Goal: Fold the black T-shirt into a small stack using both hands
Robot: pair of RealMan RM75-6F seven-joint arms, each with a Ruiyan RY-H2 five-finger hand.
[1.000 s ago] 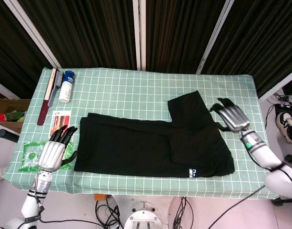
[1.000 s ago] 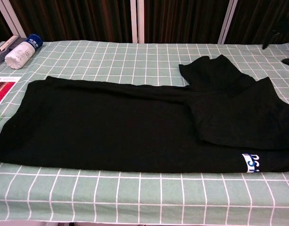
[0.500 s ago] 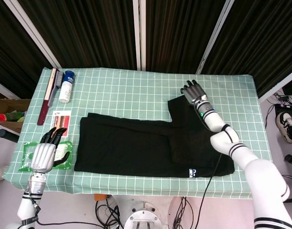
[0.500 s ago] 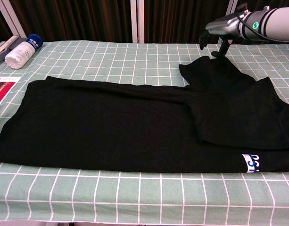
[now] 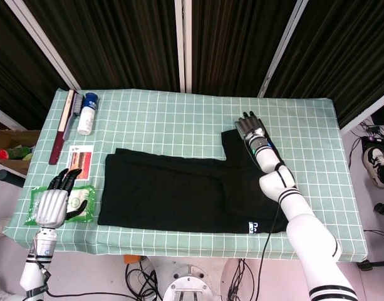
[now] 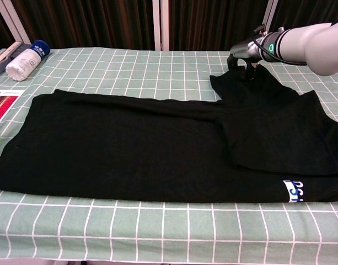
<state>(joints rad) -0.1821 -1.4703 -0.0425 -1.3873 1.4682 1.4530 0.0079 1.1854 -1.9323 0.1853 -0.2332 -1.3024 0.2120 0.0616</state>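
Observation:
The black T-shirt (image 5: 198,188) lies flat across the green checked table (image 5: 166,116), part folded, with one sleeve (image 5: 248,147) sticking out toward the far side and a white-blue label (image 6: 294,190) at its near right corner. My right hand (image 5: 248,125) is at the sleeve's far tip; in the chest view the right hand (image 6: 247,52) points its fingers down onto the fabric edge, with the cloth pinched between them. My left hand (image 5: 51,205) hovers off the shirt at the table's front left, fingers spread, holding nothing.
A white bottle with a blue cap (image 5: 86,116) and a dark red brush (image 5: 62,125) lie at the far left corner. A printed card (image 5: 79,160) and a green packet (image 5: 60,204) sit left of the shirt, the packet under my left hand.
My right hand swung in from the table's right edge to the sleeve's far tip and lowered onto it. My left hand drew back left, away from the shirt's edge.

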